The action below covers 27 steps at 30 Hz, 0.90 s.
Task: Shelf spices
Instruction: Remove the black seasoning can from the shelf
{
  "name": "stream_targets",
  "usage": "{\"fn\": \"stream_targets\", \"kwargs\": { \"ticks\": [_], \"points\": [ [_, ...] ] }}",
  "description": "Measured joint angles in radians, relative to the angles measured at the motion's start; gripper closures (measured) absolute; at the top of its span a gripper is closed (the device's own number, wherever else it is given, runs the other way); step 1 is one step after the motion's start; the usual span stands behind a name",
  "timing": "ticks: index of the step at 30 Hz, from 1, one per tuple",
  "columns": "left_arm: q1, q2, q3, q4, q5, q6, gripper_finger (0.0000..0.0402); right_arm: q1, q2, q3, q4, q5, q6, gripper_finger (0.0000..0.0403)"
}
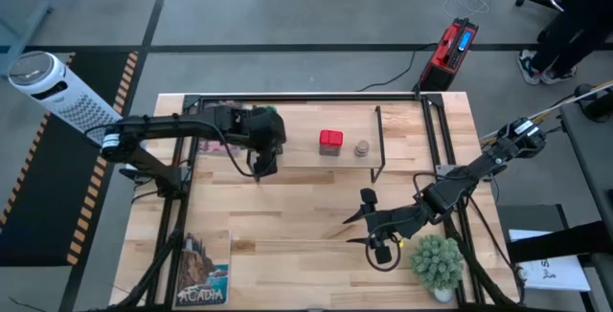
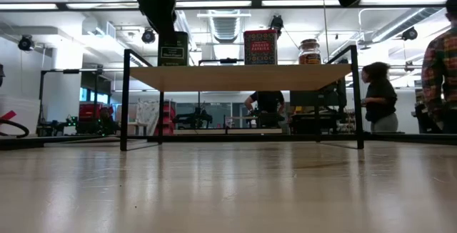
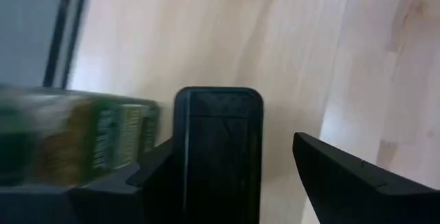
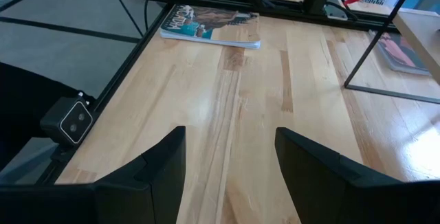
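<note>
Placing the dark olive square tin [image 2: 173,48] on the low light-wood shelf [image 1: 297,158], the left gripper [image 1: 265,162] hovers beside it, fingers spread; retreat probably follows. The red boxy tin [image 1: 330,142] and tiny round jar [image 1: 362,147] stand alongside. The right gripper [image 1: 381,238] waits over the tabletop, fingers spread, near the potted plant [image 1: 437,260].

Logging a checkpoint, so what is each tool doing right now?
Left tool: open over the shelf, beside the olive tin, holding nothing.
Right tool: open above the table, empty.

Two slim black jointed arms [image 1: 172,130]
</note>
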Motion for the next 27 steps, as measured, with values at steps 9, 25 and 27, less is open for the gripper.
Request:
{"fn": "stream_targets", "kwargs": {
  "ticks": [9,25,27],
  "points": [
    [-0.008,0.045,0.000,-0.002,0.009,0.012,0.0170,0.000,0.000,0.000,-0.001,0.000,0.000,0.0204],
    [-0.009,0.030,0.001,-0.005,0.012,0.008,0.0268,0.000,0.000,0.000,-0.001,0.008,-0.003,0.0204],
    [-0.009,0.028,0.001,-0.005,0.012,0.008,0.0278,0.000,0.000,0.000,-0.002,0.008,-0.004,0.0204]
  ]
}}
